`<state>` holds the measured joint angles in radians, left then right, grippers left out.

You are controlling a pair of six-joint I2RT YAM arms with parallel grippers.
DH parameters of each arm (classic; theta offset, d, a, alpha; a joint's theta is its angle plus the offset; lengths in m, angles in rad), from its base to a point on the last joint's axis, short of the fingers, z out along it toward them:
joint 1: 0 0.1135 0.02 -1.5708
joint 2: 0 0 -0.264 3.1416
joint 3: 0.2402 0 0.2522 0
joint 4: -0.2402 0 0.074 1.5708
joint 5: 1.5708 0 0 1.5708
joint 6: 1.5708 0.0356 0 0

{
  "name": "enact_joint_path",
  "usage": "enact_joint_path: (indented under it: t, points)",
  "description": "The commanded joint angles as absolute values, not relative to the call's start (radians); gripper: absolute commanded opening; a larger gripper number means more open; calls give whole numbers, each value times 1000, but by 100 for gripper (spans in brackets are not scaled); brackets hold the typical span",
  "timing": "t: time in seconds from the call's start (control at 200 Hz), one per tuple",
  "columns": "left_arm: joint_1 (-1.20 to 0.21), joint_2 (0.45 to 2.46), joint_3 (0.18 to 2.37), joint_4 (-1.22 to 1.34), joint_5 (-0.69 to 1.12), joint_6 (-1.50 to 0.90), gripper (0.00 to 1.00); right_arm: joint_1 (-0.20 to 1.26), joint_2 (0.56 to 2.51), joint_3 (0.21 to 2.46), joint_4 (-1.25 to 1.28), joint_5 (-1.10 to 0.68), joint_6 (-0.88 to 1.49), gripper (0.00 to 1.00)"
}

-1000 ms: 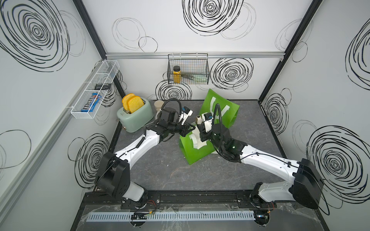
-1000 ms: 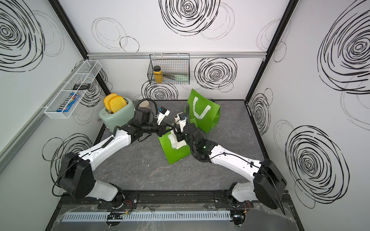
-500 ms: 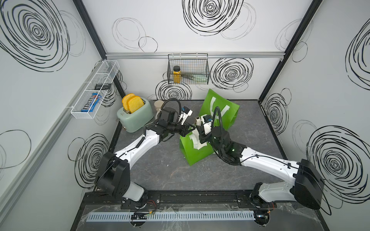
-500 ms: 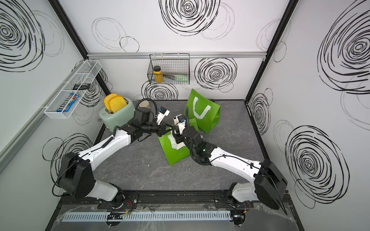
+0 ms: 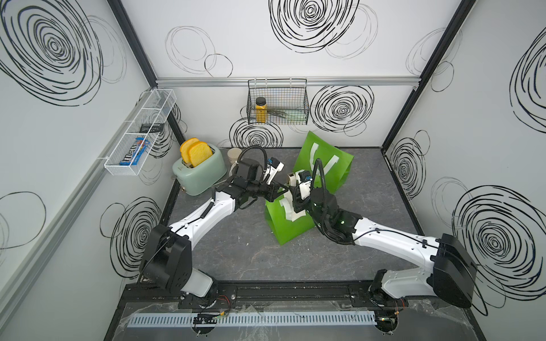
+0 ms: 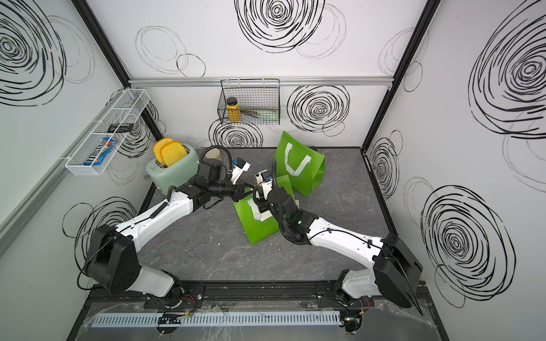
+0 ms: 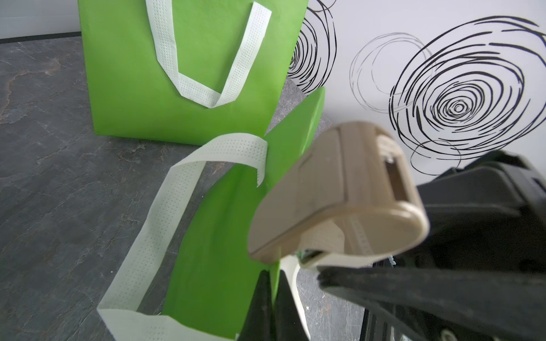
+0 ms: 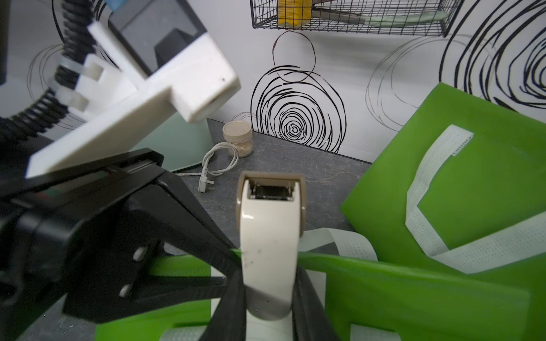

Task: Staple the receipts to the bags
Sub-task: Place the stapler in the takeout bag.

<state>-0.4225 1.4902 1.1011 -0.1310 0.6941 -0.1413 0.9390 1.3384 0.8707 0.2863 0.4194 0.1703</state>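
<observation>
Two green bags with white handles show in both top views. One bag (image 5: 325, 165) leans at the back. The nearer bag (image 5: 291, 227) stands mid-table. My left gripper (image 7: 273, 295) is shut on the nearer bag's top edge (image 7: 224, 236). My right gripper (image 8: 269, 274) is shut on a beige stapler (image 8: 270, 242), whose nose (image 7: 295, 206) sits at that edge just beside the left jaws. A smooth white slip, seemingly a receipt (image 8: 316, 283), hangs on the bag's face under the stapler. Whether the edge is inside the stapler's mouth is hidden.
A mint toaster (image 5: 201, 171) with two bread slices stands at the back left. A small jar (image 8: 237, 138) and a coiled white cord (image 8: 218, 162) lie beside it. A wire basket (image 5: 277, 103) hangs on the back wall, a white wire shelf (image 5: 139, 133) on the left wall.
My right arm has barely moved with the stapler, still close to the left gripper and the nearer bag's top edge. The left arm has kept its hold and place.
</observation>
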Motion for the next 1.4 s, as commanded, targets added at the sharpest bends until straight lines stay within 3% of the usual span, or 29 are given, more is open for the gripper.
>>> enact_joint_path:
  t: [0.0,0.465,0.936,1.396]
  points:
    - [-415,1459,1097,-55,713,-155,0,962,1357,873,306,478,160,15]
    - [-412,1443,1085,-38,729,-163,0,988,1388,814,422,551,146,17]
    - [-397,1431,1076,-31,724,-161,0,989,1392,873,188,540,205,17]
    - [-425,1437,1083,-71,669,-100,0,976,1372,928,42,500,231,25]
